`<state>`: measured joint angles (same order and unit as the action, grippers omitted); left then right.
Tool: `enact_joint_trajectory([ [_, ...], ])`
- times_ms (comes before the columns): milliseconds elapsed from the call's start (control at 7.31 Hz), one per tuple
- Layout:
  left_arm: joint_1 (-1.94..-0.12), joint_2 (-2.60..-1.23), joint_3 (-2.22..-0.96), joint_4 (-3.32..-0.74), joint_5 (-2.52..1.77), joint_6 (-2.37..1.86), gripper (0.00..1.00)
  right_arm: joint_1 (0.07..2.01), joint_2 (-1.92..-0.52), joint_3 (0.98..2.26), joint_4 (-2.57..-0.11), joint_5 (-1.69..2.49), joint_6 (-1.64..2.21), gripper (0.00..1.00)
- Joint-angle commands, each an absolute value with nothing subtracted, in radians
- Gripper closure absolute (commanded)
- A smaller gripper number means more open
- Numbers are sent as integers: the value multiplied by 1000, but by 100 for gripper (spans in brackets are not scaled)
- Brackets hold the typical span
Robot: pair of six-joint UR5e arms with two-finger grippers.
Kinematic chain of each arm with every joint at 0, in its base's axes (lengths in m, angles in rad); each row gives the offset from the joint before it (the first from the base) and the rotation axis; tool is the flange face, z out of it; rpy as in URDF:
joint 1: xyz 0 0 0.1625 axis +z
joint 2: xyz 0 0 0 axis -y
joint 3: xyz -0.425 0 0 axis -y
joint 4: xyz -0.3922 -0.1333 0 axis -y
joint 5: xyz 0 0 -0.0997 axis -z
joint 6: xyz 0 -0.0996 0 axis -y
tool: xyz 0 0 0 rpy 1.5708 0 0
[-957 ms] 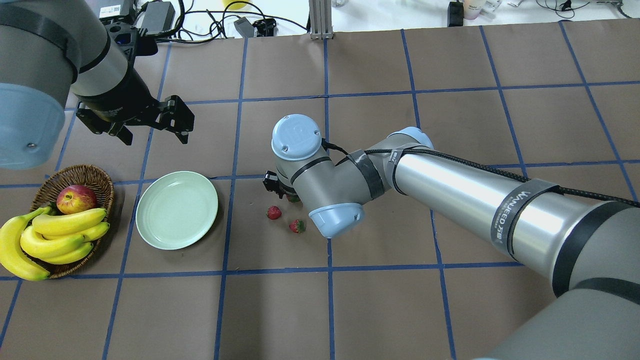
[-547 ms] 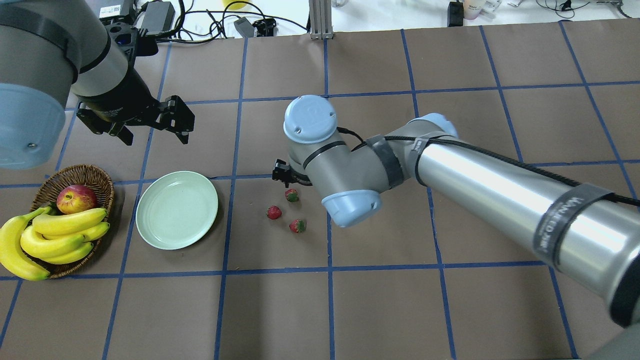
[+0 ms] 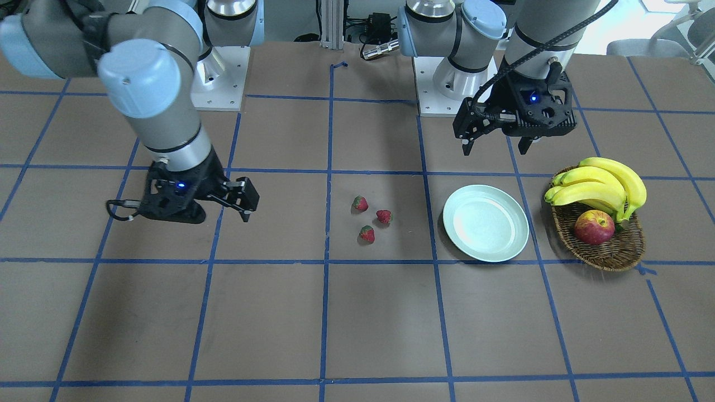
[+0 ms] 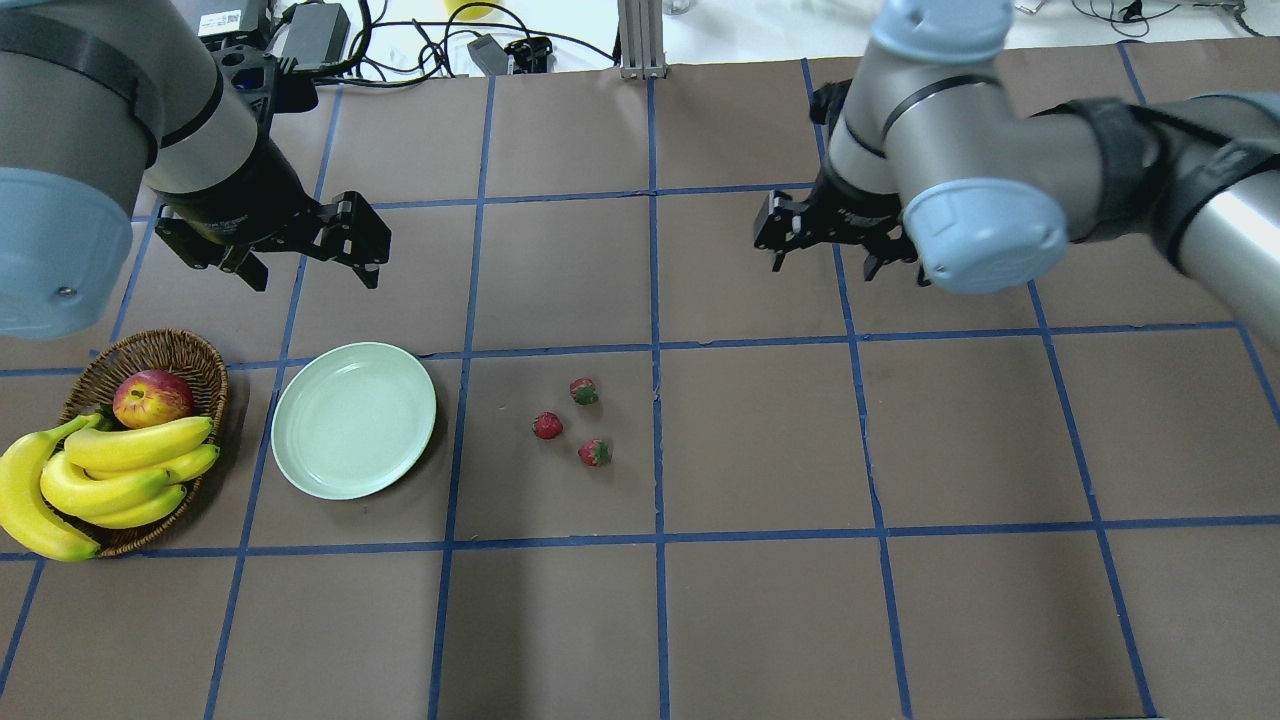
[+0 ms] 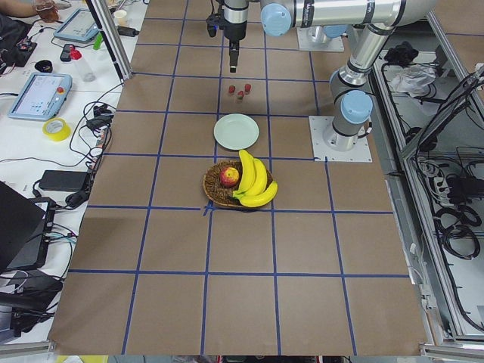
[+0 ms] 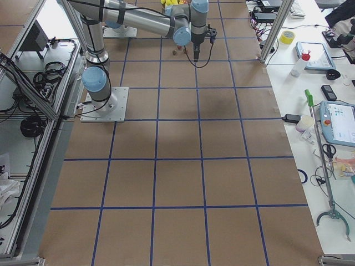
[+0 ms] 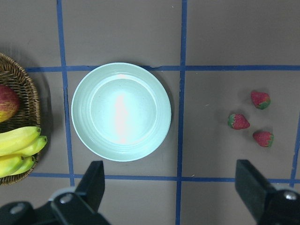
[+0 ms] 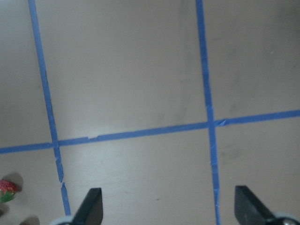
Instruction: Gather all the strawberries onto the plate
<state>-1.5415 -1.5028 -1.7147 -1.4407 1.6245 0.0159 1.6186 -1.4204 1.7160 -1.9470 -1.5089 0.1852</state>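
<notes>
Overhead exterior view has all three small red strawberries with green caps [image 4: 583, 391] [image 4: 547, 426] [image 4: 595, 453] lying loose on the brown, blue-taped surface [image 4: 760, 620], so none is collected yet. The left pincer [image 4: 308, 275] hangs in the air with its jaws spread wide and nothing between them. The round, pale mint-green plate [image 4: 353, 420] sits bare just below and slightly robot-ward of it, and the berries lie further off toward the other arm. The right pincer [image 4: 825, 262] is likewise spread and carrying nothing. From it the cluster is well apart, back toward the robot and the left arm, and its own wrist camera catches only one berry at the frame's corner.

What worries me is how tightly the berries huddle. Jaws this wide, coming down on one, could knock a neighbour and send it rolling. They are tiny and rounded, so an off-centre squeeze might squirt one out. A release above the plate's glossy floor might let one bounce over the rim, toward the brown wicker basket [image 4: 160, 345] of yellow bananas [image 4: 120, 470] beyond the left pincer.
</notes>
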Motion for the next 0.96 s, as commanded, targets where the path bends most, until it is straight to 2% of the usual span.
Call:
enact_joint_trajectory([
  [0,-1539,-1520,-1717,-1440,1623,18,0,1563,-1459,1502,-1765,-1516,144,0],
  [137,-1540,-1537,-1736,-1436,1620,-1,0,1571,-1463,1394,-1650,-1516,141,0],
  [273,-1546,-1545,-1770,-1392,1614,-3,0,1578,-1492,1381,-1637,-1500,103,0],
  [547,-1563,-1568,-1871,-1274,1551,-50,0,1595,-1567,1432,-1634,-1465,-160,0],
  [820,-1607,-1609,-1943,-1180,1523,-83,0,1595,-1562,1535,-1654,-1445,-163,0],
])
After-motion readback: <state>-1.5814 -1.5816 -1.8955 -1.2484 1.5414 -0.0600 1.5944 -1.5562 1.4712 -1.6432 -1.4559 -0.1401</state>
